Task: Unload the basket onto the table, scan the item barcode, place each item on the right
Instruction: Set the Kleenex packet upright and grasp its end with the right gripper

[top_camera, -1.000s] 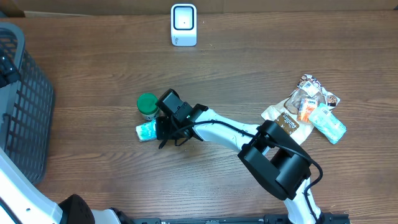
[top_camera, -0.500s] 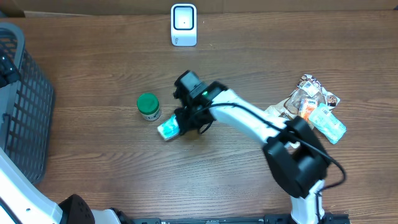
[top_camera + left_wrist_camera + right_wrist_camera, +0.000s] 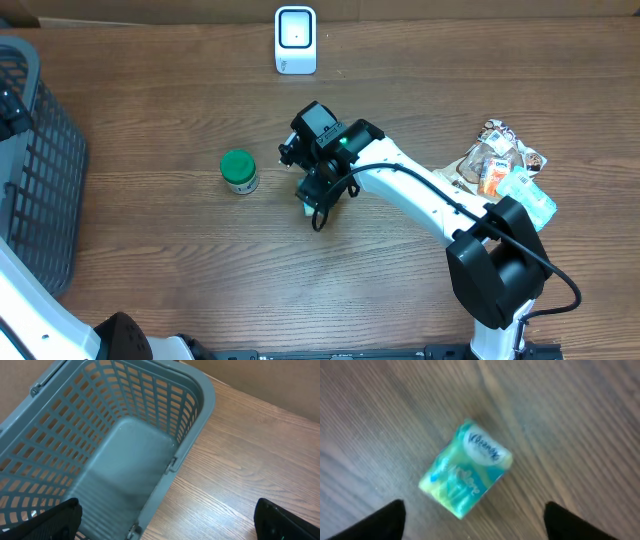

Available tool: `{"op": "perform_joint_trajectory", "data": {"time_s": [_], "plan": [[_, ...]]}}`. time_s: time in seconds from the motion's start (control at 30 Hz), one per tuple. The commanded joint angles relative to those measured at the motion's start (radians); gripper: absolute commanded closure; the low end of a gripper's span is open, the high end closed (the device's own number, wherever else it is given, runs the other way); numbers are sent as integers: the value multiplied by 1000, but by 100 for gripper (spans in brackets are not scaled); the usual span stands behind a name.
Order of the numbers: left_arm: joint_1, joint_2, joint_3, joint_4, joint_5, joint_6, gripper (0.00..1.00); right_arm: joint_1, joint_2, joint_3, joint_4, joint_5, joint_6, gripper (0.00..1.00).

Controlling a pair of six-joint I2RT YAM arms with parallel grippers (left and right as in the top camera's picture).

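Note:
The item is a small green and teal Kleenex tissue pack (image 3: 465, 467). It lies flat on the wooden table, label up, and blurred in the right wrist view. My right gripper (image 3: 477, 522) hovers just above it, open, with both dark fingertips wide apart and nothing between them. From overhead the right gripper (image 3: 318, 200) covers nearly all of the pack, a little right of the table's middle. The white barcode scanner (image 3: 296, 40) stands upright at the back edge. My left gripper (image 3: 165, 525) is open and empty over the basket's rim.
A green-lidded jar (image 3: 238, 170) stands left of the right gripper. A pile of snack packets (image 3: 500, 175) lies at the right. The grey plastic basket (image 3: 35, 170) fills the left edge, and the basket (image 3: 115, 450) looks empty inside.
The right gripper carried the tissue pack rightwards away from the jar, then opened. The pack now lies free on the table. The left arm has not moved.

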Motion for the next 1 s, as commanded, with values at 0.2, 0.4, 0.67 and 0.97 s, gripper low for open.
{"op": "perform_joint_trajectory", "data": {"time_s": [0.2,0.4,0.67,0.97], "plan": [[-1,-5,0,3,5,-6,0,-12,6,-4,65,-193,612,41],[-1,-5,0,3,5,-6,0,-69,11,-11,52,-201,621,41],[-1,-5,0,3,5,-6,1,-266,19,-42,-6,-504,499,43],[-1,-5,0,3,5,-6,0,-255,34,-230,122,-587,505,66]]}}
